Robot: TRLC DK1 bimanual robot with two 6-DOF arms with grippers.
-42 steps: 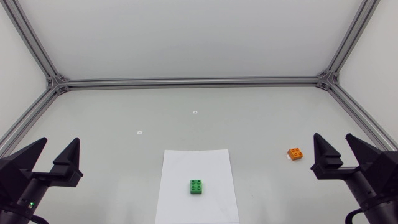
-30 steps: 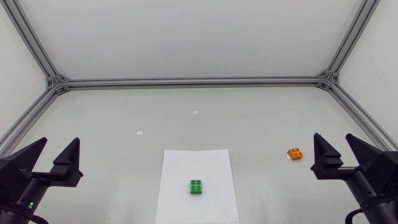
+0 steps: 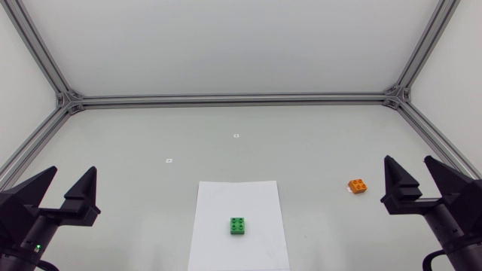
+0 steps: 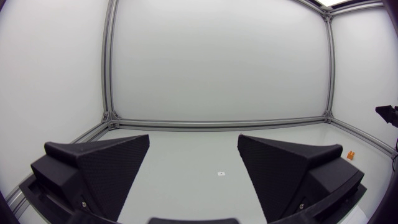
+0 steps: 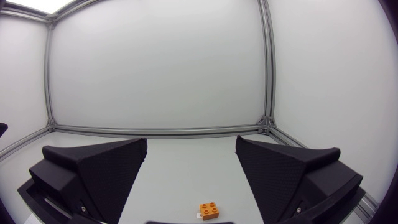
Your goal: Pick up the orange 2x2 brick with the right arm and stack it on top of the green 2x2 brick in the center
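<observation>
Evidently nothing is grasped yet: the right gripper, fingers spread empty, must be lowered around the orange 2x2 brick.

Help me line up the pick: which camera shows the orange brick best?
The right wrist view: the orange brick lies ahead of the right gripper, framed between its open jaws, studs distinct. The head view shows it small, beside that gripper. The left wrist view shows only a far orange speck.
</observation>
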